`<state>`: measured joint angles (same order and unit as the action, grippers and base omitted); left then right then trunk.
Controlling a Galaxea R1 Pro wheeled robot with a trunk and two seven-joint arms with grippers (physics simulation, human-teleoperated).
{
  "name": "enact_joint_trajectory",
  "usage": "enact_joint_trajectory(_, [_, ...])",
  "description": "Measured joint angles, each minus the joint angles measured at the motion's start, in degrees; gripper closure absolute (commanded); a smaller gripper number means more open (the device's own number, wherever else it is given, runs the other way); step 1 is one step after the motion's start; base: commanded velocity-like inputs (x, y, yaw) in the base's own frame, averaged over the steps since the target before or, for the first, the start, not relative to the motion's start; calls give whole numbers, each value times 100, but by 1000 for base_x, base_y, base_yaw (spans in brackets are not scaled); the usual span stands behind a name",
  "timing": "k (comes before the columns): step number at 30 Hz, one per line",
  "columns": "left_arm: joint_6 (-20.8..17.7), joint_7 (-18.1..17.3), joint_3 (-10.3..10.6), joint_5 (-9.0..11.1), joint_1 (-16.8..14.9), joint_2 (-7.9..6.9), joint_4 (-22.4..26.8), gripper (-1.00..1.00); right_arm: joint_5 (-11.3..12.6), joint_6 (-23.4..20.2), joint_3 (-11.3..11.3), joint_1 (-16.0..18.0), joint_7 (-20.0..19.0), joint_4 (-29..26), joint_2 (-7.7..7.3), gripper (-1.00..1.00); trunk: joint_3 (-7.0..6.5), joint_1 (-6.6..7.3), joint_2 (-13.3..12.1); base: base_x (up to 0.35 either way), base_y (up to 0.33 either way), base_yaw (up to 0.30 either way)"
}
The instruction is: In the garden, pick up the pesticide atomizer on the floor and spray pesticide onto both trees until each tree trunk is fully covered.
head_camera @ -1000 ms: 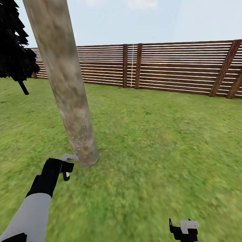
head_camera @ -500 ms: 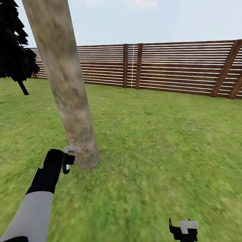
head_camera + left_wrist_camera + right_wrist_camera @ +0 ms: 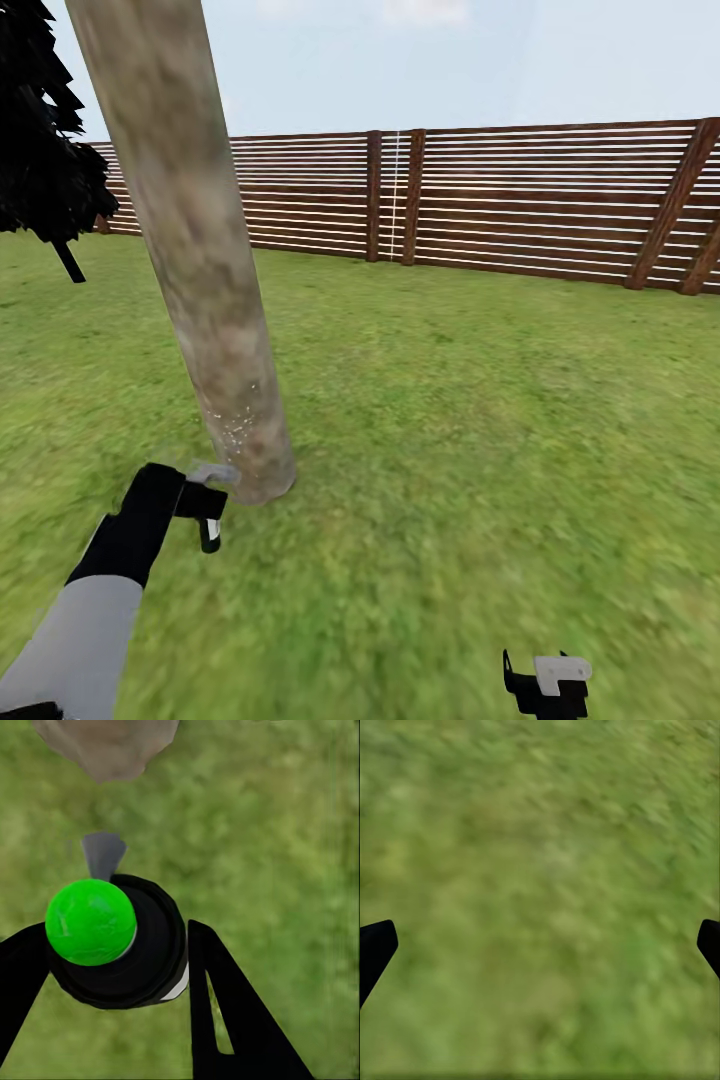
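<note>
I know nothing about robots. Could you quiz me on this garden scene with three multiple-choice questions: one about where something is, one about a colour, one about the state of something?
1. Where do the white specks sit?
A. low on the tree trunk
B. on the fence
C. on the right gripper

2. What colour is the ball on the atomizer's top?
A. red
B. green
C. blue

3. What is the left gripper doing?
A. hanging open and empty
B. gripping the trunk
C. holding the atomizer

Answers:
1 A: the specks dot the tree trunk near its base.
2 B: the left wrist view shows a bright green ball on the atomizer.
3 C: the left gripper has its fingers either side of the atomizer.
</note>
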<state>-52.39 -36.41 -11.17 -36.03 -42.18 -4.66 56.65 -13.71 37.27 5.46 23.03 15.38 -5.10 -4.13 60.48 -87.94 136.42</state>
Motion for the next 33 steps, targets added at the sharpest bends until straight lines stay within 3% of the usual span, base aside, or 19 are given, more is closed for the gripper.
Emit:
enact_joint_trajectory(2, [161,197,-11,-72,0,175,-136,100,0,0,0,0,0,0,0,-100,0,0,0,0,0,0])
enact_joint_trajectory(4, [226,660,-65,-101,0,214,-254,100,0,0,-1,0,0,0,0,-100,0,0,0,0,0,0])
enact_joint_trajectory(5, [275,925,-237,-145,0,198,-401,100,-1,0,-1,0,-2,0,0,-100,0,0,0,0,0,0])
enact_joint_trajectory(7, [644,1109,-787,-137,2,156,-702,100,-1,0,-1,0,-6,0,0,-100,0,0,0,0,0,0])
enact_joint_trajectory(8, [827,1165,-940,-122,6,147,-800,100,-1,0,-1,0,-4,0,0,-100,0,0,0,0,0,0])
enact_joint_trajectory(9, [1003,1266,-1044,-124,24,148,-931,100,-1,0,-1,0,-2,0,0,-100,0,0,0,0,0,0])
enact_joint_trajectory(11, [1319,1911,-1202,-53,103,243,-1430,100,-1,0,0,0,-6,0,-7,-100,0,0,0,0,0,0])
enact_joint_trajectory(12, [1360,2116,-1220,9,118,409,-1540,100,-7,0,-1,0,-10,1,-8,-100,0,0,0,0,0,0])
enact_joint_trajectory(13, [1372,2181,-1225,39,121,549,-1545,100,-7,0,0,0,-9,1,-9,-100,0,0,0,0,0,0])
enact_joint_trajectory(15, [1389,2233,-1247,6,122,676,-1525,100,-9,0,0,0,-9,3,-9,-100,0,0,0,36,-42,0])
enact_joint_trajectory(17, [1428,2247,-1314,-24,124,675,-1576,100,-9,0,-1,0,-14,7,-9,-100,0,0,0,139,-152,0])
enact_joint_trajectory(19, [1782,2251,-1686,-34,136,682,-1638,100,-10,0,-7,0,-17,8,-5,-100,0,0,0,187,-196,0])
enact_joint_trajectory(21, [2194,2252,-2215,-65,216,678,-1662,100,-10,0,-10,0,-17,8,-1,-100,0,0,0,215,-206,0])
enact_joint_trajectory(22, [2239,2252,-2294,-62,235,679,-1664,100,-9,0,-9,0,-17,8,0,-100,0,0,0,220,-207,0])
enact_joint_trajectory(24, [2261,2277,-2343,-72,248,685,-1670,100,-10,0,-10,0,-18,9,5,-100,0,0,0,222,-208,3])
enact_joint_trajectory(29, [2283,2831,-2388,-27,263,688,-2056,100,-9,0,-10,0,-14,7,15,-100,0,0,0,193,-221,192])
enact_joint_trajectory(33, [2315,2889,-2376,1,264,715,-2126,100,-9,0,-9,0,-15,8,16,-100,0,0,0,33,-267,274])
